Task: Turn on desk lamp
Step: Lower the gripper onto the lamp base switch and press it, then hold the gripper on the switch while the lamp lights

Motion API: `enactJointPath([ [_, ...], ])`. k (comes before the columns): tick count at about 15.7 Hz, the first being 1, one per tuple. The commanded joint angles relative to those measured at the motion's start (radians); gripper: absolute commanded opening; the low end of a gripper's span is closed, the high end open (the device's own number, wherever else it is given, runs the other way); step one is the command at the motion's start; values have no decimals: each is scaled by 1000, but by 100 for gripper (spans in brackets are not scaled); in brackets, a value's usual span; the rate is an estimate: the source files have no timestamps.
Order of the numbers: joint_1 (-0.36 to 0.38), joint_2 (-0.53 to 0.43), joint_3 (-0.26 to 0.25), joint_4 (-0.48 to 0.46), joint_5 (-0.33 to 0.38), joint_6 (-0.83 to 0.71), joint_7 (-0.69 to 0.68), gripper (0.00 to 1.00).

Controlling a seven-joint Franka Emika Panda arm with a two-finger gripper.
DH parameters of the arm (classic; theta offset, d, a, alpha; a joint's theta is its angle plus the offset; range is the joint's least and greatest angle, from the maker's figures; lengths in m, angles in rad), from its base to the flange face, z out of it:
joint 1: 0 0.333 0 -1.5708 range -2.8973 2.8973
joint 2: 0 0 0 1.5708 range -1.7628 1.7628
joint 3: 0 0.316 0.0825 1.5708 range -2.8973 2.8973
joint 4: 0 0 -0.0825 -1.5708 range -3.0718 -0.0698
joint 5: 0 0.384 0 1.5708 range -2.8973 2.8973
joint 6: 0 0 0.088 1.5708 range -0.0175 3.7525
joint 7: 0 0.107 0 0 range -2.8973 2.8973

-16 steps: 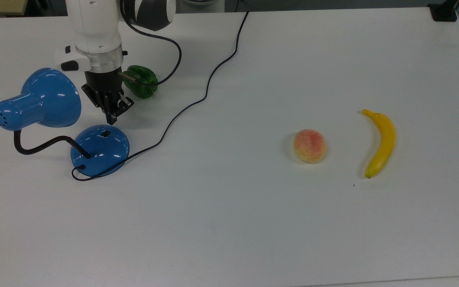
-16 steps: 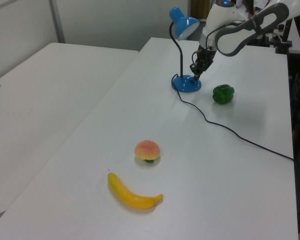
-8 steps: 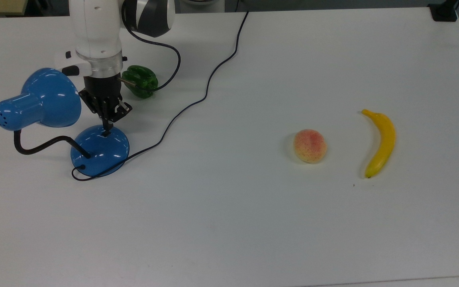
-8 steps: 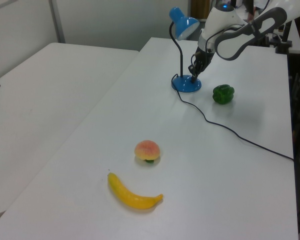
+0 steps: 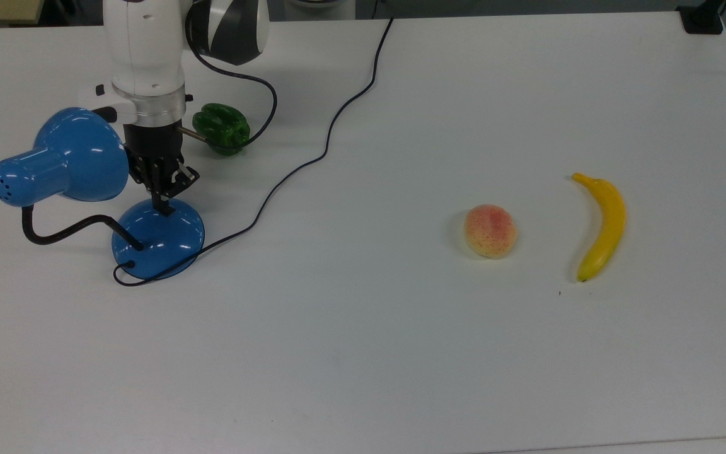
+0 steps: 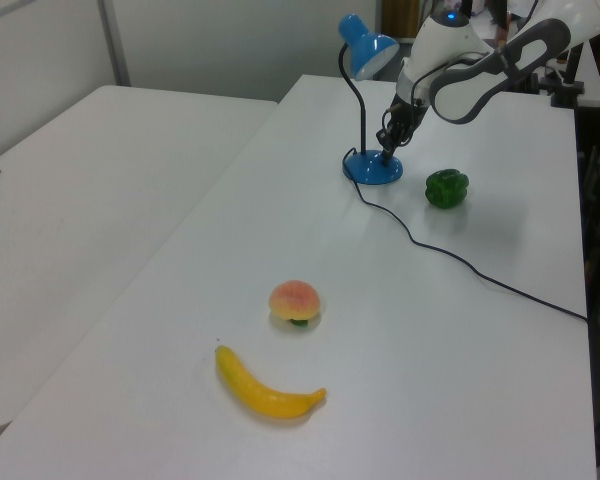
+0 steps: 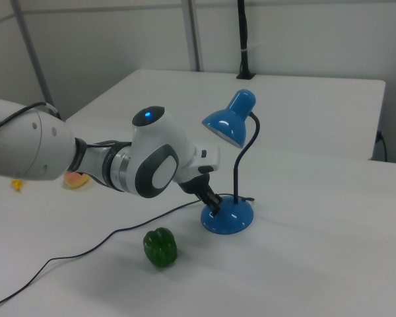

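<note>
The desk lamp [image 5: 76,154] is glossy blue, its shade at the top view's left on a black gooseneck. Its round domed base [image 5: 158,243] rests on the white table. My gripper [image 5: 161,205] points down, fingers shut together, with the tips touching the top of the base where the small black switch sits; the tips cover the switch. In the left view the gripper [image 6: 387,155] meets the base [image 6: 372,170] below the shade. The right view shows the gripper [image 7: 214,203] pressed on the left side of the base [image 7: 228,216].
A green pepper [image 5: 222,128] lies just right of the arm in the top view. The lamp's black cord [image 5: 325,139] snakes across the table to its far edge. A peach [image 5: 490,231] and a banana [image 5: 600,226] lie far off at the top view's right.
The gripper has come down and shifted slightly toward the top view's left, from hovering behind the base to touching the switch spot. The lamp has not moved.
</note>
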Motion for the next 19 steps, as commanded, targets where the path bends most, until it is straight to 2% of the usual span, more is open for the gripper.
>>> enactJointPath([
  [1,4,28,-7,25,-21,22,11,0],
  [19,2,60,-9,38,-44,51,11,0],
])
